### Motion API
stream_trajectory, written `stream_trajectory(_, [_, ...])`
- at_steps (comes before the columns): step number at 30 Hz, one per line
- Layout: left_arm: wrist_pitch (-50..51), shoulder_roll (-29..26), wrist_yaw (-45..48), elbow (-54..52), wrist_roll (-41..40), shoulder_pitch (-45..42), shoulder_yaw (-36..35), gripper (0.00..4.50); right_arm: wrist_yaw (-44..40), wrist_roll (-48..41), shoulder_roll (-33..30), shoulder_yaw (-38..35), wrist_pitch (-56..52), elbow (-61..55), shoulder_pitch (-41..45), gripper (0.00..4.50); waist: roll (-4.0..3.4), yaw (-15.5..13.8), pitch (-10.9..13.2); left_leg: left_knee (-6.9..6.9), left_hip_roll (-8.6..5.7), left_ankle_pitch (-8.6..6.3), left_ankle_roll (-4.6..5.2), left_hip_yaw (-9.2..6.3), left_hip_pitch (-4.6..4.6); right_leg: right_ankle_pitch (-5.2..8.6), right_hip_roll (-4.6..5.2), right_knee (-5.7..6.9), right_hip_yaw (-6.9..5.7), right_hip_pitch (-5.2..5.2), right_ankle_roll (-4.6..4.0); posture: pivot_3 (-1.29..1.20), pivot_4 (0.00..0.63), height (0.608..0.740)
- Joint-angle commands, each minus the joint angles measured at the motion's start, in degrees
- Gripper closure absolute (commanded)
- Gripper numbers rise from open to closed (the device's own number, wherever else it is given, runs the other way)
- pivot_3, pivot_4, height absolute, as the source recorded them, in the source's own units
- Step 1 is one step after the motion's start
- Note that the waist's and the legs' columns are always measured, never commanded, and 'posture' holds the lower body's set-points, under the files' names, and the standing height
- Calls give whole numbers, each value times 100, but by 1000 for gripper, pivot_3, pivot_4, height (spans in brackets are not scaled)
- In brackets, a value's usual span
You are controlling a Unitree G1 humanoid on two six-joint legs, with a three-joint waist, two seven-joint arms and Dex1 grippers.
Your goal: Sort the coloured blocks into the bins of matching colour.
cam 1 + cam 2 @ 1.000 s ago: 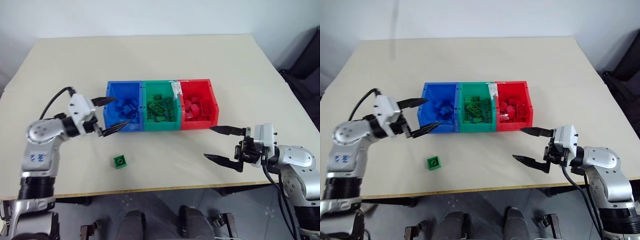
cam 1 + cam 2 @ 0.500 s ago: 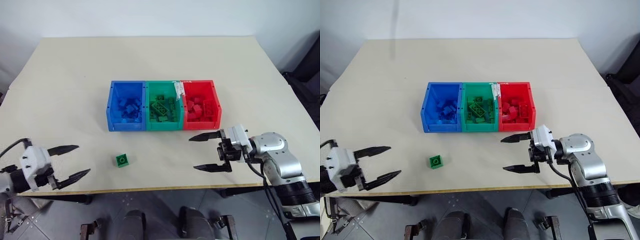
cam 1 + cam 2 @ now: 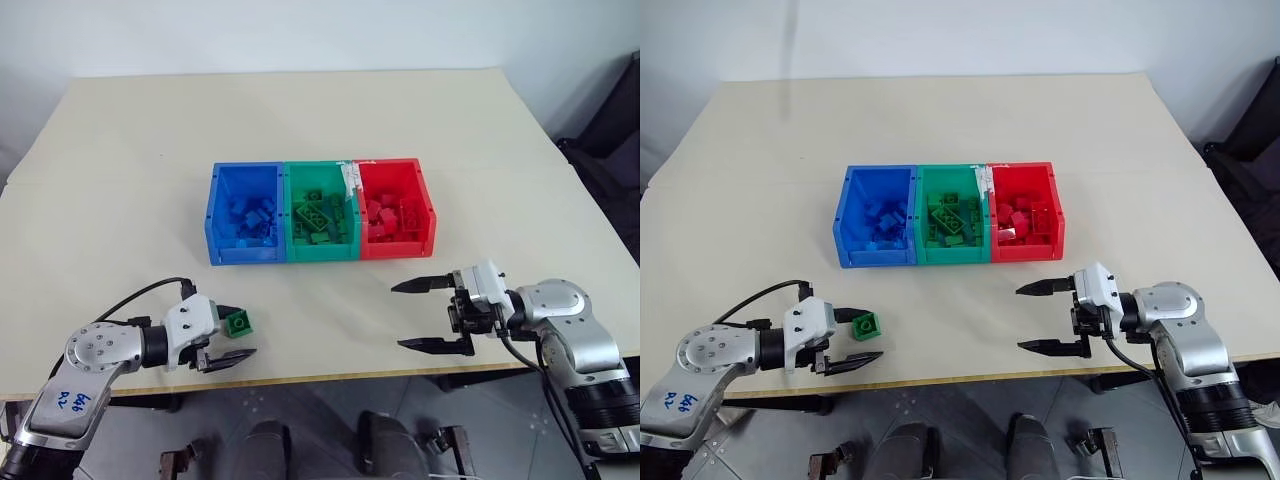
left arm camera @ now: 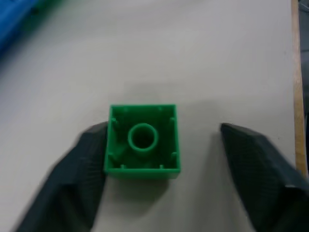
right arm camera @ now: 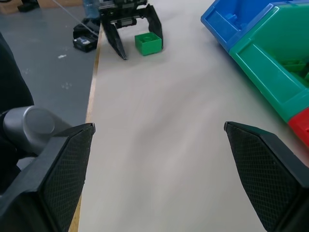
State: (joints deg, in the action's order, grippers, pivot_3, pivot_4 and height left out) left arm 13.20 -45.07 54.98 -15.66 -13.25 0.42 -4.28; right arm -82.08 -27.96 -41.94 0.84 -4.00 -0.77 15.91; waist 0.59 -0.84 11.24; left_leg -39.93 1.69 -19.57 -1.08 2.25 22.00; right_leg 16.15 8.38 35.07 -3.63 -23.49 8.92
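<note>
Beige table (image 3: 300, 120), grey floor (image 5: 43, 53) below

Bare table (image 3: 330, 310) lies between the left gripper (image 3: 236, 337) and the right gripper (image 3: 419, 316); bins (image 3: 320, 210) stand beyond them.

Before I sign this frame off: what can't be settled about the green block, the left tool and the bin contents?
- Left tool grip on green block: wrist view shows one finger touching, the other apart; firmness unclear.
- Block's studs: face away from the wrist view.
- Blocks in the blue bin, green bin and red bin: too small, piled, uncountable.
</note>
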Motion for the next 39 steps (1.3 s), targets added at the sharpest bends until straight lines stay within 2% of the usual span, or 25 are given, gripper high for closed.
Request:
stream_trajectory(1, [-58, -80, 42, 76, -2, -77, -20, 2266, 88, -107, -121, -253, -40, -318, -139, 0, 0, -16, 0, -1, 0, 0, 0, 0, 0, 0, 0, -1, 0, 2, 0, 0, 150, 740])
stream_trajectory(3, [-116, -144, 113, 110, 39, -94, 23, 2931, 152, -126, -133, -310, -87, -417, -221, 0, 0, -19, 0, -1, 0, -1, 1, 0, 0, -1, 0, -2, 0, 2, 1, 0, 150, 740])
stream_trajectory(4, [-126, -154, 141, 125, 30, -117, 33, 3011, 186, -130, -135, -336, -105, -459, -256, 0, 0, -22, 0, -1, 0, -1, 1, 0, 0, 0, 0, -2, 0, 1, 1, 0, 150, 740])
stream_trajectory(6, [-345, -96, 199, 137, -22, -273, 45, 3006, 282, -129, -139, -390, -141, -529, -317, 0, 0, -37, 0, -1, 0, 0, 0, 0, 0, 0, 0, -1, 0, 1, 0, 0, 150, 740])
stream_trajectory(10, [153, 408, -59, -57, -670, -1116, -6, 3006, 698, -254, -93, -699, -292, -783, -585, 0, 0, -91, 0, -10, -1, 0, 1, -3, 5, -2, 0, 0, 0, 3, 3, 0, 150, 740])
stream_trajectory(13, [492, 942, -438, 121, -803, -2174, 149, 3006, 1563, -559, 309, -1207, -440, -1232, -904, 0, 4, -117, -2, -15, -3, 0, 1, -8, 9, -5, 0, 1, -1, 5, 9, 0, 150, 740])
stream_trajectory(18, [242, 1791, -1005, 1240, -250, -3643, 602, 3006, 2723, -539, 1015, -1702, -236, -1759, -1393, 0, 2, -86, -9, -14, -6, 3, -2, -2, 6, -7, 0, 1, 1, 6, 11, 0, 150, 740])
stream_trajectory(21, [-251, 2311, -1095, 2752, 121, -4592, 873, 3006, 3125, -381, 1271, -1795, -55, -2008, -1773, 0, 3, -80, -8, -12, -8, 4, -1, -3, 7, -7, -1, -4, -1, 5, 11, 0, 150, 740])
stream_trajectory(22, [-380, 2368, -1122, 3097, 247, -4762, 924, 2258, 3178, -370, 1287, -1795, -47, -2075, -1855, 0, 3, -78, -8, -12, -9, 5, 1, -2, 8, -8, -1, -5, -1, 5, 13, 0, 150, 740])
stream_trajectory(25, [-932, 2525, -1004, 3713, 286, -5068, 884, 1347, 3292, -376, 1271, -1818, -37, -2187, -1919, 0, 3, -16, -8, -8, -9, 4, 2, 6, 6, -9, -1, -10, 4, 4, 15, 0, 150, 740])
stream_trajectory(29, [-1169, 2437, -871, 3690, 224, -4973, 779, 106, 3247, -412, 1147, -1781, -52, -2188, -1856, 0, 3, -10, -8, -3, -8, 5, 2, 5, 7, -9, -2, -12, 3, -1, 15, 0, 150, 740])
stream_trajectory(31, [-1201, 2359, -776, 3550, 189, -4839, 751, 44, 3197, -442, 1091, -1774, -57, -2172, -1833, 0, 3, -25, -8, -4, -8, 4, 3, 5, 8, -9, -2, -12, 3, 0, 15, 0, 150, 740])
stream_trajectory(35, [-993, 1486, -203, 2495, -291, -3666, 208, 44, 2558, -399, 651, -1550, -72, -1763, -1551, 0, -3, 96, -10, 1, -6, 4, 3, 8, 1, -8, -2, -9, 10, 0, 14, 0, 150, 740])
stream_trajectory(39, [-862, 622, 590, 1430, -1259, -2185, -785, 44, 1651, -312, 171, -1214, 1, -1035, -1107, 0, -2, 119, -9, 6, 0, 4, 3, 8, -1, -7, -3, -13, 8, -2, 11, 0, 150, 740])
